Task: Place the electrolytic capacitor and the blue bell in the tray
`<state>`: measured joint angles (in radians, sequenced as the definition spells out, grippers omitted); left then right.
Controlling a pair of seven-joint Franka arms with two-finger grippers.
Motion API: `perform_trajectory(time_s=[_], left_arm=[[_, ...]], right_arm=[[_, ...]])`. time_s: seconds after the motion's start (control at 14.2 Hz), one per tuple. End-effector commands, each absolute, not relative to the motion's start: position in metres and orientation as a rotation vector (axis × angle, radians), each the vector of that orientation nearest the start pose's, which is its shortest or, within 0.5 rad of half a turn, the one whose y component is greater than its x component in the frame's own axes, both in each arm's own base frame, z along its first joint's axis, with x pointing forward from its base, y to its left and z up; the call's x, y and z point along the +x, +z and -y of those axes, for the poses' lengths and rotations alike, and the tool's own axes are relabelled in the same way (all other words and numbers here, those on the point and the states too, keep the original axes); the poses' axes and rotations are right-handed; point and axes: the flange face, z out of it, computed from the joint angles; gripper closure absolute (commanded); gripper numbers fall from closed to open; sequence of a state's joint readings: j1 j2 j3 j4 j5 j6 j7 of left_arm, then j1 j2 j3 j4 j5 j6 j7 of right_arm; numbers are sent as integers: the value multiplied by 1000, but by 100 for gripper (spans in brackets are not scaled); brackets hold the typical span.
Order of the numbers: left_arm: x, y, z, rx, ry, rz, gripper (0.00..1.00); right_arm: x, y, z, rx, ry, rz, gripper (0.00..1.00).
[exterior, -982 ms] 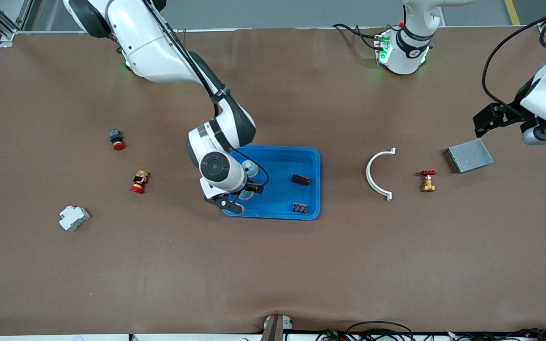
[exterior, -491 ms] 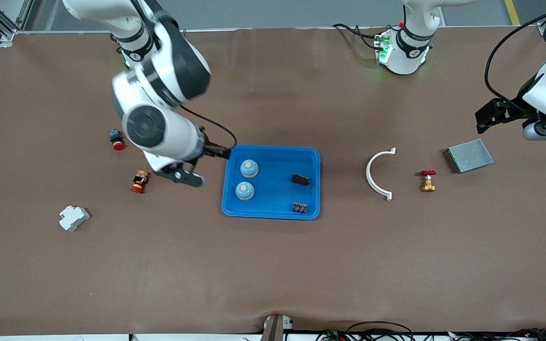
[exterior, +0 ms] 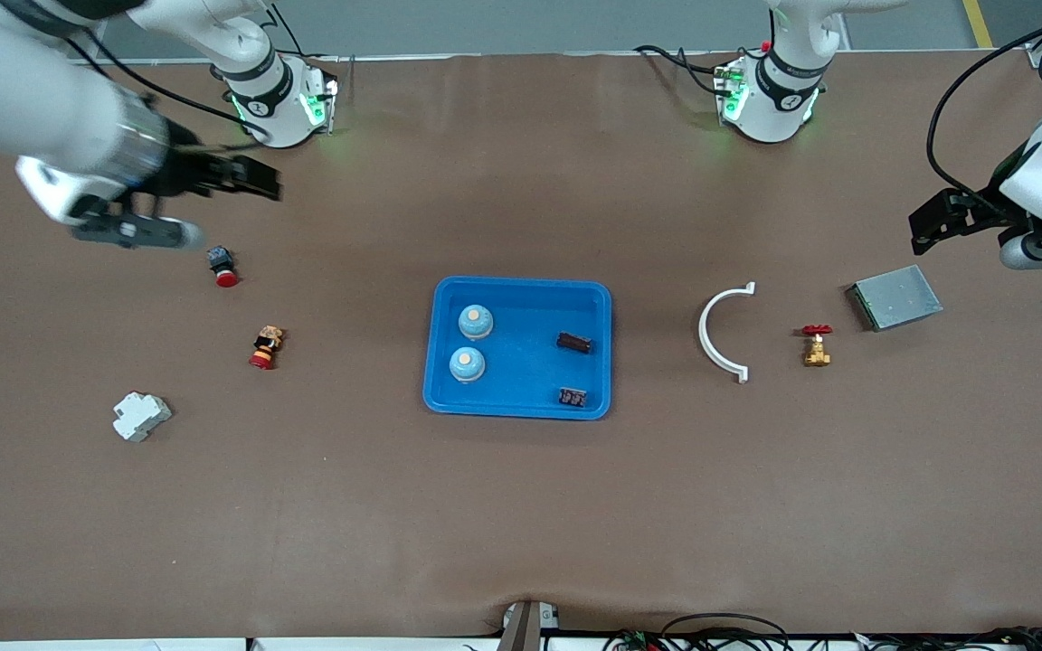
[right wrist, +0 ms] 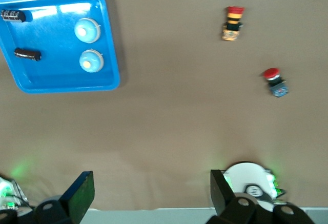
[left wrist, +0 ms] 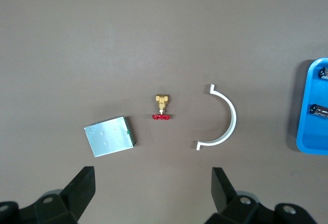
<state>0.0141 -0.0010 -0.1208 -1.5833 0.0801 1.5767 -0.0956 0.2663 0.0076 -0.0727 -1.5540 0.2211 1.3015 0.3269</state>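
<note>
Right claw (exterior: 254, 181): released, empty, up over the table's (exterior: 521, 506) right-arm end near its own base, above the red-capped button (exterior: 223, 268). One second ago it was down in the tray (exterior: 598, 348) at the nearer blue bell (exterior: 467, 363); half a second ago it had cleared the rim.

Tray, from its centre: nearer bell at 8 o'clock, second bell (exterior: 475, 321) at 10 o'clock, one capacitor (exterior: 573, 343) at 3 o'clock, the other (exterior: 573, 396) at 5 o'clock.

Left claw (exterior: 937, 221): spread wide, empty, waiting over the grey metal box (exterior: 895, 297).

Judgement: placement looks complete.
</note>
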Motion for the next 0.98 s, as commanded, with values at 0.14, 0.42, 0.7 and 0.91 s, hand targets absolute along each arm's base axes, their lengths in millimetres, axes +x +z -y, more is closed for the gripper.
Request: perform_trajectory(time_s=[0.14, 0.42, 0.7, 0.91], left_arm=[[545, 627, 49, -3077, -2, -23, 0], [542, 631, 52, -3077, -12, -27, 0], [540, 630, 52, -3076, 5, -27, 0], [541, 630, 52, -3073, 4, -24, 0]], right_arm=[[476, 609, -36, -3036, 406, -118, 0], [483, 608, 47, -3012, 296, -43, 0], [494, 603, 61, -3115, 202, -20, 0], [490, 610, 57, -3113, 208, -44, 0]])
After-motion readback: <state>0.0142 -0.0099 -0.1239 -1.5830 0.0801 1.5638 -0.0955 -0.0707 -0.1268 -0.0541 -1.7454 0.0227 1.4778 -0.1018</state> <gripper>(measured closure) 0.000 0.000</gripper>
